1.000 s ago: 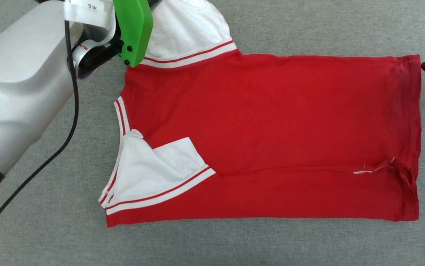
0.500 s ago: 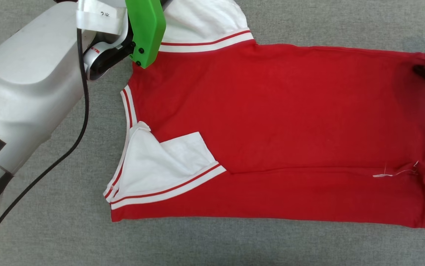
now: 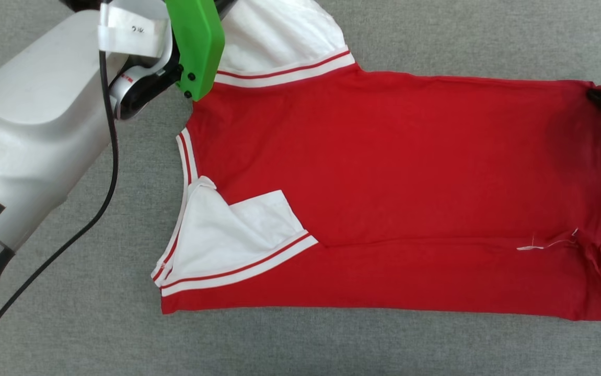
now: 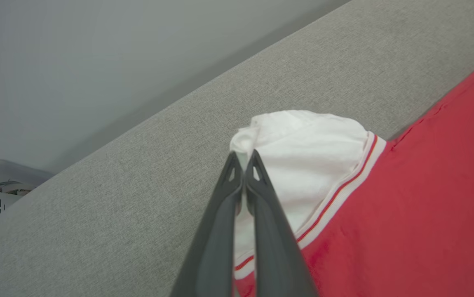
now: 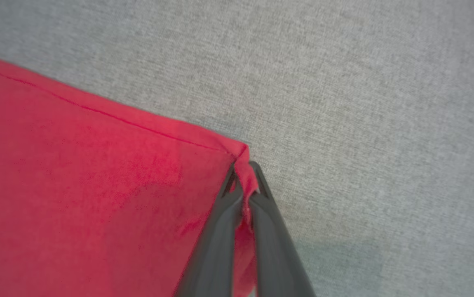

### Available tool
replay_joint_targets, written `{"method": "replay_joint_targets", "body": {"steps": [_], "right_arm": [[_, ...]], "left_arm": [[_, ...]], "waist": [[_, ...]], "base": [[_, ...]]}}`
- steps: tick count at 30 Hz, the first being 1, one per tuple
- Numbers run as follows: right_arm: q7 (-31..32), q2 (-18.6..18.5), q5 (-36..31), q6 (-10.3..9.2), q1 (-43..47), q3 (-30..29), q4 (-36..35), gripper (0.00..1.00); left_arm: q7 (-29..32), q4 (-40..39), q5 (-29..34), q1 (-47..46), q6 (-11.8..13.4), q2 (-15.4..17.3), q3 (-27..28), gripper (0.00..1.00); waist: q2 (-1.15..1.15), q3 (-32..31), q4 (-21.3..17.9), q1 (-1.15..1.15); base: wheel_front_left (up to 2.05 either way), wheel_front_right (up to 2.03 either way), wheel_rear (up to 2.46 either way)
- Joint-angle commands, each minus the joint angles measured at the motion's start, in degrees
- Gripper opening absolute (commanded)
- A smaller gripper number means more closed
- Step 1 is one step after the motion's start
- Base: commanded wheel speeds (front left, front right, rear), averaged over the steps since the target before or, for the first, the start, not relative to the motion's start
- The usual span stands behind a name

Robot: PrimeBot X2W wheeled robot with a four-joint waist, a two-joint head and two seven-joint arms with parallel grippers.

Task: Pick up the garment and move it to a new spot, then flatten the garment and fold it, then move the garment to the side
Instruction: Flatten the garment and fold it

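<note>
Found the garment (image 3: 410, 172) flat on the grey surface (image 3: 332, 344), near sleeve folded in at 7 o'clock. Saw the left gripper (image 4: 243, 159) seemingly pinched on the far sleeve at 11 o'clock, the right gripper (image 5: 243, 173) clamped on the hem corner at 2. Judged it best to lift both together toward 6, edge kept taut.

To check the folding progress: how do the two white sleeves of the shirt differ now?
The far sleeve sticks out onto the grey surface, pinched by the left end effector; the near sleeve lies folded over the red body, unheld. Both are white with a red-striped seam.
</note>
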Motion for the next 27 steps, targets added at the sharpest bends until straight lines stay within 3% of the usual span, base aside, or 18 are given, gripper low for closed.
{"method": "replay_joint_targets", "body": {"steps": [1, 11, 27], "right_arm": [[-1.7, -0.34, 0.6, -0.04, 0.99, 0.57, 0.13, 0.0], [-13.13, -1.92, 3.99, -0.04, 7.92, 2.82, -2.35, 0.0], [-21.05, -4.36, 6.04, -0.04, 24.45, 1.74, -8.66, 0.0]], "left_arm": [[-0.82, 0.18, -0.76, 1.54, -0.16, 0.76, -0.03, 0.0], [-4.52, -3.63, -1.98, 10.26, 1.45, 4.18, -0.42, 0.0], [-11.9, -17.67, -5.55, 30.83, 10.64, 12.2, -1.14, 0.0]], "waist": [[0.0, -2.1, -0.24, 0.0], [0.0, -8.89, 0.1, 0.0], [0.0, -16.38, 0.15, 0.0]], "base": [[0.0, 0.0, 0.0], [0.0, 0.0, 0.0], [0.0, 0.0, 0.0]]}}
